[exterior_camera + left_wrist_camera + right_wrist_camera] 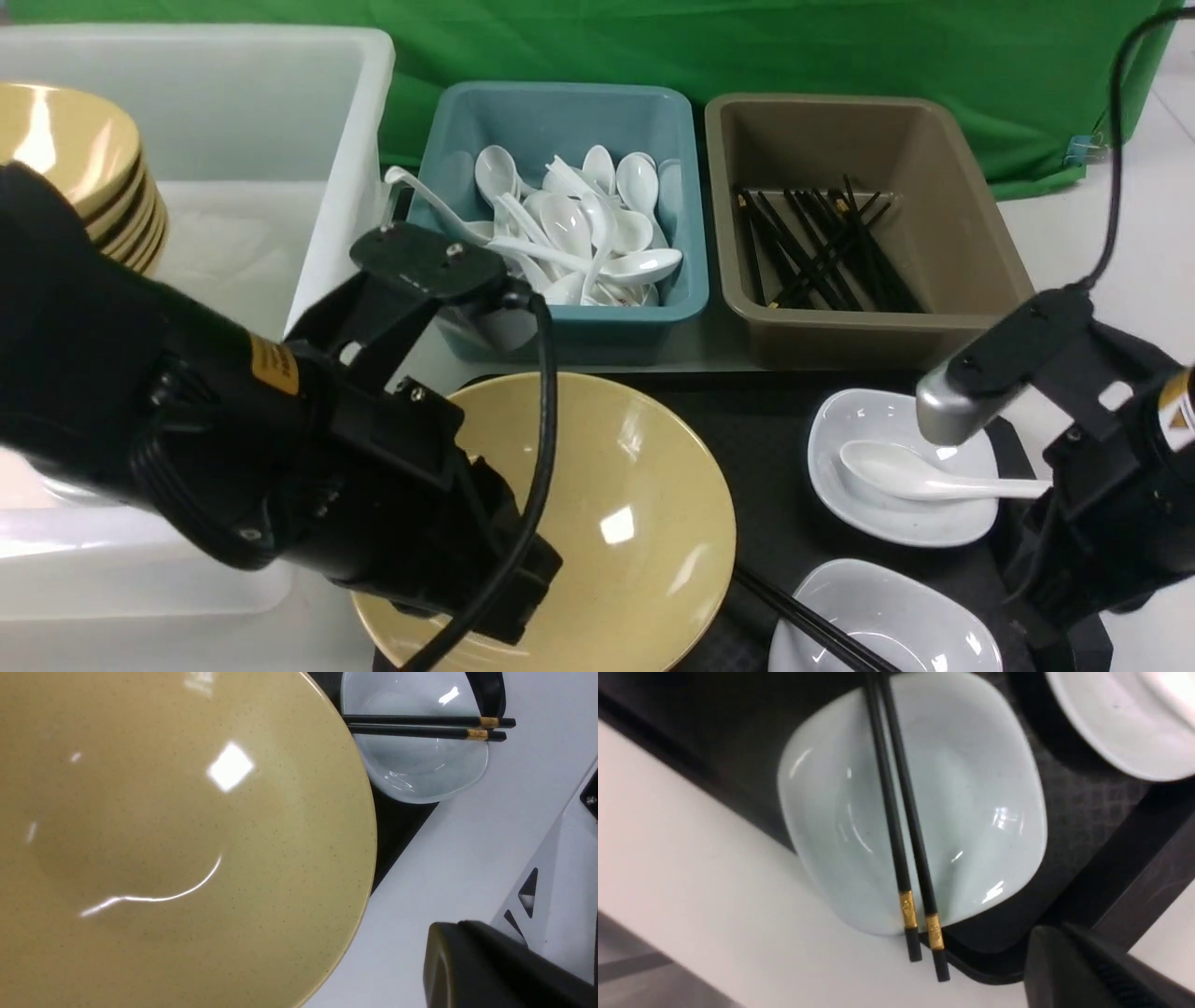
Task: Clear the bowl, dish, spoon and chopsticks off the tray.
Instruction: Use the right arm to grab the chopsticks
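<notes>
The mustard-tan bowl (pixel 625 523) sits on the left part of the black tray (pixel 766 429) and fills the left wrist view (pixel 163 835). A white dish (pixel 934 527) at the tray's far right holds the white spoon (pixel 920 474). A nearer white dish (pixel 887 621) has the black chopsticks (pixel 803 618) lying across it, also in the right wrist view (pixel 901 826). My left arm (pixel 280 439) hangs over the bowl's left side; the left gripper (pixel 460 928) is shut, empty, above the table just off the bowl's rim. My right gripper (pixel 1059 933) is shut, empty, at the tray's near right corner.
A teal tub (pixel 560 107) full of white spoons and a brown tub (pixel 943 177) with black chopsticks stand behind the tray. A large white bin (pixel 280 121) at the left holds a stack of mustard bowls (pixel 65 149). Green cloth hangs at the back.
</notes>
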`<state>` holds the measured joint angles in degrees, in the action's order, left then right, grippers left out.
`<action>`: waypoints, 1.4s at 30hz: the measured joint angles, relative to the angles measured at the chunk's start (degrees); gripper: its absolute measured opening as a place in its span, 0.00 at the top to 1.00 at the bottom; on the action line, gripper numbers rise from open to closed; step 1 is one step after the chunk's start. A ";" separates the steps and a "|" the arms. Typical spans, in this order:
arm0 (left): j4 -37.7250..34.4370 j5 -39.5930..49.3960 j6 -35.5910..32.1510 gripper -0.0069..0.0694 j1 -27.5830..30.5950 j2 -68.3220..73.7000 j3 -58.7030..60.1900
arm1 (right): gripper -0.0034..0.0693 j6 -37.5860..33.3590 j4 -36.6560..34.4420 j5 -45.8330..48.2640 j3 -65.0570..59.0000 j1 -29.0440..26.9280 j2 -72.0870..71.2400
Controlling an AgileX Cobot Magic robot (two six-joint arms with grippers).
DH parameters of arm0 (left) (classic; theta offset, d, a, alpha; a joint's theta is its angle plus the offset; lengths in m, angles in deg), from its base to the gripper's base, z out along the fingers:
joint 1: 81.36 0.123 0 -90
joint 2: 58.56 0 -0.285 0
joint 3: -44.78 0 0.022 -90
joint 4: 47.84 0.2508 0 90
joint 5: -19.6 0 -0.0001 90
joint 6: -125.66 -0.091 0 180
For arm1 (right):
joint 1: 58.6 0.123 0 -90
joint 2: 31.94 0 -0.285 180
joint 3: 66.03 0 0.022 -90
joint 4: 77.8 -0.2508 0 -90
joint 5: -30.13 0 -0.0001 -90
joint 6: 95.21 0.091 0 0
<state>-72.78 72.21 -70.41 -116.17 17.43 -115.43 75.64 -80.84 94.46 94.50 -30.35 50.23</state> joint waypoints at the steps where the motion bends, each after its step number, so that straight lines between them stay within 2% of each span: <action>1: 0.08 -0.06 0.00 0.92 0.00 0.00 -0.07 | 0.97 -0.51 -0.28 0.01 0.31 -0.50 0.33; 4: 0.11 -0.06 -0.93 0.92 0.00 0.00 -0.19 | 0.96 -2.81 -2.30 -0.89 0.84 -3.90 2.13; 8: -1.34 -0.88 -5.63 0.92 0.00 0.05 -0.19 | 0.90 -3.17 -4.85 -1.51 -0.83 -3.98 3.49; 11: -2.34 -2.76 -11.33 0.92 0.00 0.58 -0.19 | 0.78 -3.59 -5.71 -4.94 -2.76 -2.21 4.62; 14: -2.63 -3.55 -14.11 0.92 0.00 3.09 -0.19 | 0.58 -4.07 -6.05 -10.75 -4.97 -0.02 6.44; 15: -2.75 -3.56 -14.17 0.92 0.00 3.34 -0.19 | 0.56 -4.06 -6.05 -10.75 -4.97 0.10 6.59; 17: -2.76 -3.60 -15.12 0.92 0.00 6.26 -0.19 | 0.46 -4.42 -6.12 -12.75 -5.48 1.61 8.92; 20: -2.76 -3.91 -16.95 0.92 0.00 9.74 -0.19 | 0.41 -4.82 -6.24 -14.22 -5.54 3.36 12.14; 26: -2.82 -4.72 -17.36 0.92 0.00 12.83 -0.19 | 0.39 -5.37 -6.32 -16.52 -5.54 5.42 16.97; 37: -3.22 -6.35 -17.35 0.92 0.00 12.89 -0.26 | 0.40 -5.37 -6.81 -18.48 -5.54 5.87 19.77; 39: -3.26 -6.41 -17.35 0.92 0.00 12.95 -0.26 | 0.45 -5.37 -6.81 -18.48 -5.54 5.87 21.25; 40: -3.26 -6.41 -17.35 0.92 0.00 12.95 -0.26 | 0.53 -5.37 -6.81 -18.57 -5.54 5.87 21.95; 41: -3.26 -6.41 -17.35 0.92 0.00 12.95 -0.26 | 0.56 -5.37 -6.81 -18.57 -5.54 5.87 22.09; 42: -3.26 -6.41 -17.35 0.92 0.00 12.95 -0.26 | 0.65 -5.32 -6.81 -18.49 -5.54 5.87 22.28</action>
<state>-76.04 65.80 -87.76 -116.17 30.38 -115.69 70.32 -87.65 75.97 88.96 -24.48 72.51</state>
